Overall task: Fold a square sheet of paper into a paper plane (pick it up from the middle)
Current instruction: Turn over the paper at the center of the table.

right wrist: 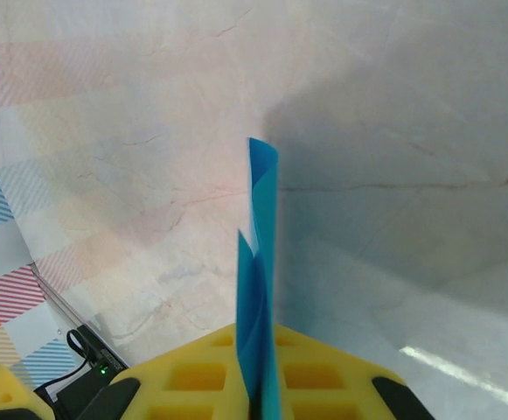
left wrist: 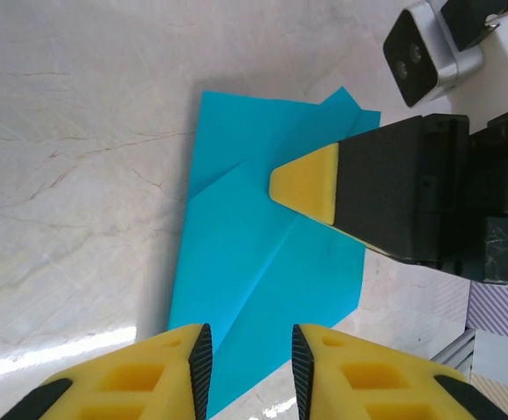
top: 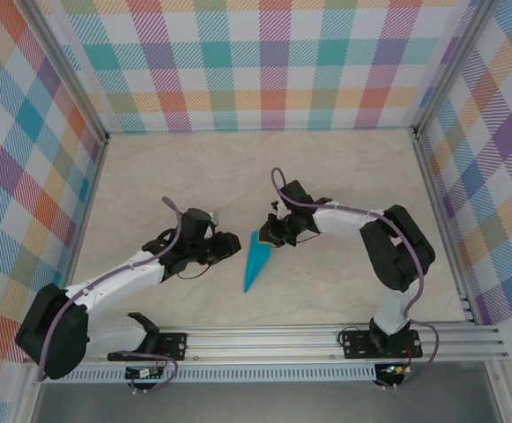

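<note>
Entered: paper plane [top: 257, 262], teal, folded to a narrow dart. Found nipped at its broad end in the right pincer [top: 276, 233], pads pressed together on the layers; judged so held to keep the centre crease tight and the wings aligned. Ran out from between those pads, sharp point farthest from that pincer, low over the table [top: 194, 176]. Noted left pincer [top: 231, 245] just beside the plane's flank, slightly spread, gripping nothing; judged placed to steady or press.
</note>
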